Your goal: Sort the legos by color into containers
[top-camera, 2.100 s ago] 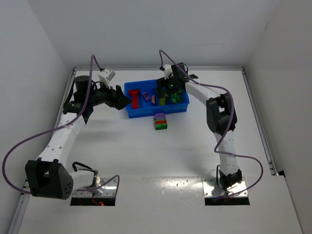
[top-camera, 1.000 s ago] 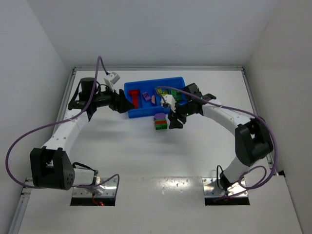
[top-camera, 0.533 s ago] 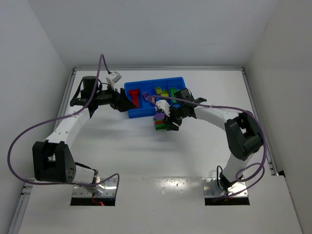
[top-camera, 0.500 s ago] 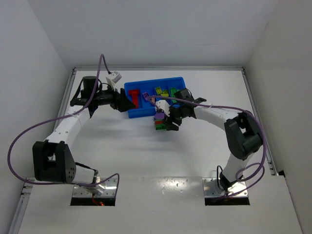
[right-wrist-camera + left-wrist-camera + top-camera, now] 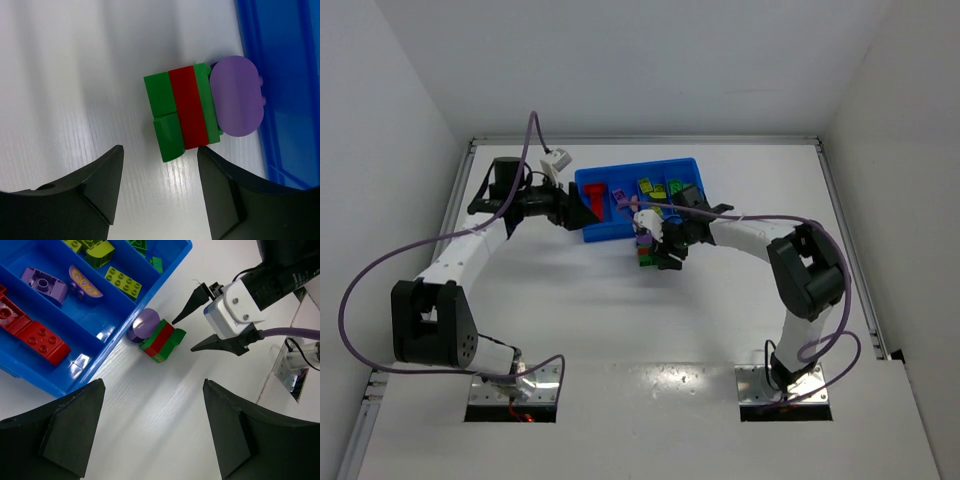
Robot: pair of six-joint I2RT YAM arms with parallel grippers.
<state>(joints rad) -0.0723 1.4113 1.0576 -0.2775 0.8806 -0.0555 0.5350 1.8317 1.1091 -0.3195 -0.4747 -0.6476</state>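
Observation:
The blue tray [image 5: 603, 234] holds red bricks [image 5: 30, 330] in its left compartment, purple and pink pieces [image 5: 42, 282] beside them, then yellow-green [image 5: 122, 282] and green bricks farther right. A green-red-green stack [image 5: 180, 112] with a purple piece [image 5: 237, 95] on its end lies on the table against the tray's front wall; it also shows in the top view [image 5: 647, 252]. My right gripper [image 5: 160, 150] is open and empty, its fingers either side of the stack's near end. My left gripper [image 5: 152, 390] is open and empty, hovering by the tray's [image 5: 165, 275] left front corner.
White walls enclose the white table on the left, back and right. My right gripper [image 5: 184, 335] and its purple cable [image 5: 280, 332] cross the space in front of the tray. Both arm bases are bolted at the near edge.
My right gripper has left the tray's right end and come down in front of the tray to the green-red stack. My left gripper has shifted slightly toward the tray.

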